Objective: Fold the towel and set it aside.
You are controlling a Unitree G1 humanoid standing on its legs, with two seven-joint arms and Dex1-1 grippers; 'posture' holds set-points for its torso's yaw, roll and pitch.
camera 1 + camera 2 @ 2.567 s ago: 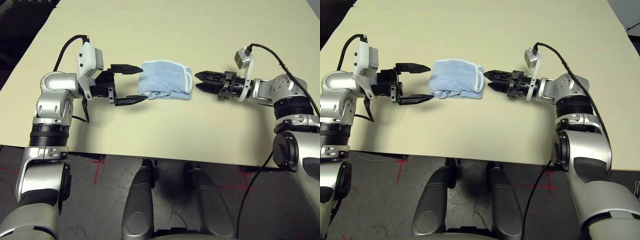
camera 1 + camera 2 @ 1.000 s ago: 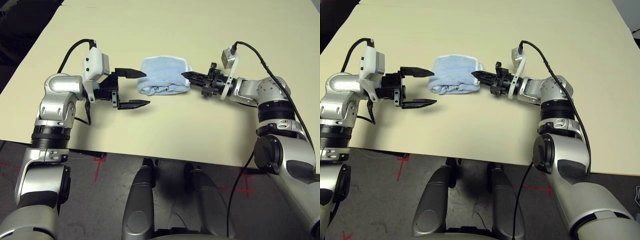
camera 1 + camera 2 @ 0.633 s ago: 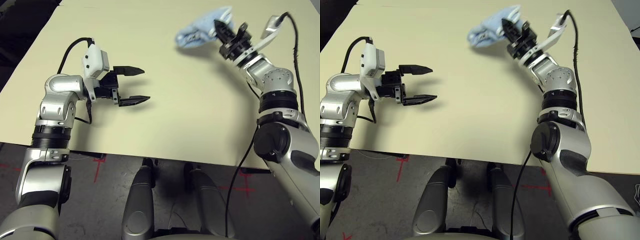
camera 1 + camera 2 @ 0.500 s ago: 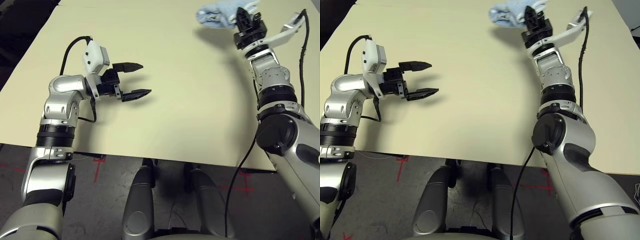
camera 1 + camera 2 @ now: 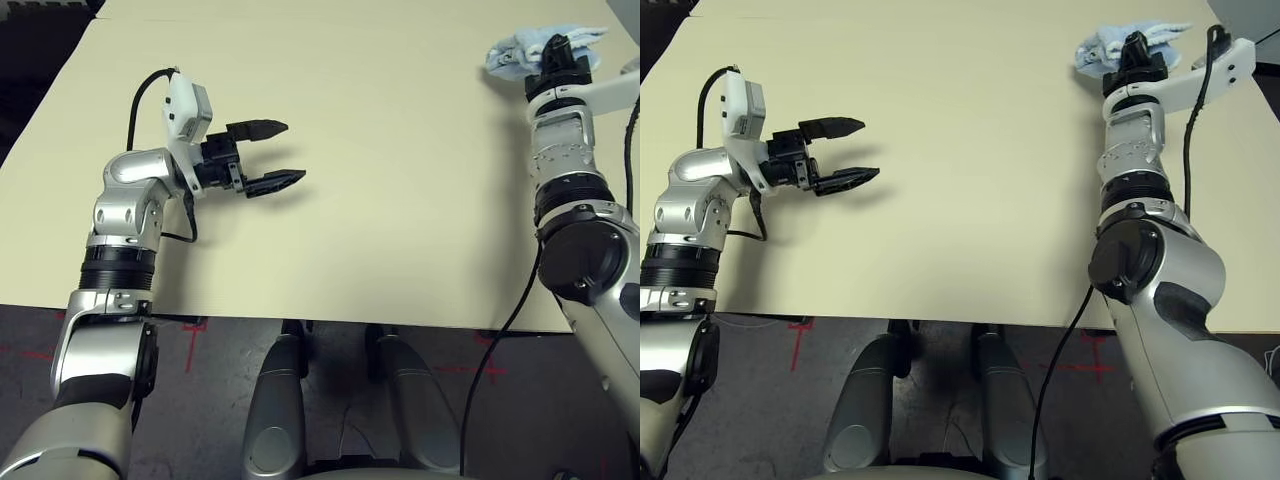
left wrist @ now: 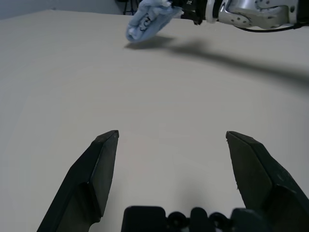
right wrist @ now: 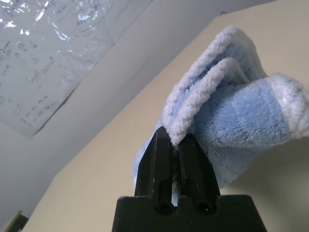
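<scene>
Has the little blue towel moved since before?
Yes, the towel has gone from mid-table toward the table's far right corner, gripped by the right gripper.

From my station I count one counter (image 5: 350,200), spanning most of the left eye view, and one towel (image 5: 515,55), at its upper right. I have two silver arms (image 5: 130,210), one down the left side and one down the right, and two pincers: one left pincer (image 5: 275,158) at upper left, one right pincer (image 7: 175,135) at upper right.
</scene>
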